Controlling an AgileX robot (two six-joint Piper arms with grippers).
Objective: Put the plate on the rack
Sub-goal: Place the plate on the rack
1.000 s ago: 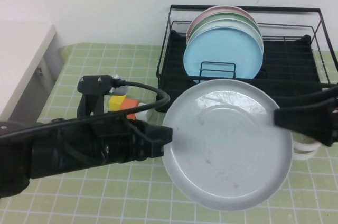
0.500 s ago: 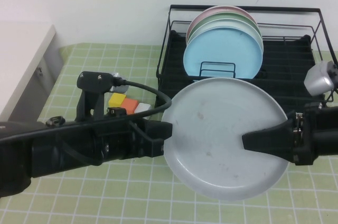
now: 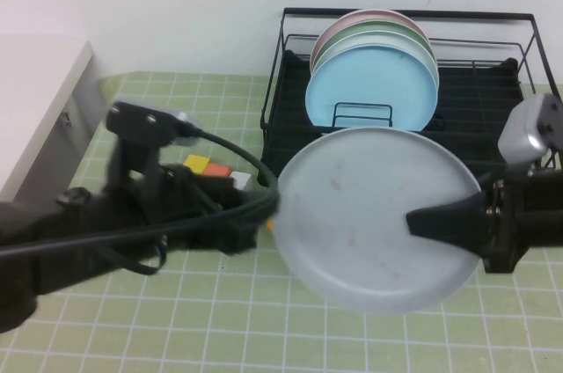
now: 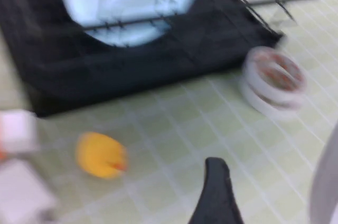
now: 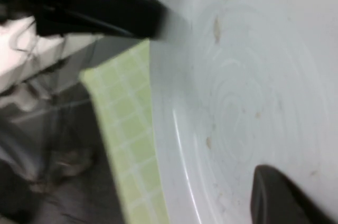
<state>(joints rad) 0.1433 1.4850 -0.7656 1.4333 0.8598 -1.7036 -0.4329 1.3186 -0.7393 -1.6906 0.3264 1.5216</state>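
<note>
The large pale grey plate (image 3: 369, 215) hangs tilted above the table, in front of the black wire rack (image 3: 493, 109). My right gripper (image 3: 420, 222) reaches in from the right and is shut on the plate's right rim, one dark finger (image 5: 280, 197) lying across the ringed face (image 5: 248, 76). My left gripper (image 3: 264, 204) is at the plate's left edge, open and holding nothing. In the left wrist view one black finger (image 4: 216, 192) stands apart from the plate's rim (image 4: 325, 187).
A light blue plate (image 3: 374, 83), with a green and a pink one behind it, stands in the rack's left half. Coloured blocks (image 3: 207, 166) lie left of the rack and a yellow toy in front of it, tape rolls (image 4: 273, 78) lie near its corner, and a white cabinet (image 3: 35, 100) stands far left.
My left gripper has opened, let go of the plate's left rim and drawn back to the left. My right gripper has closed on the right rim and now carries the plate alone.
</note>
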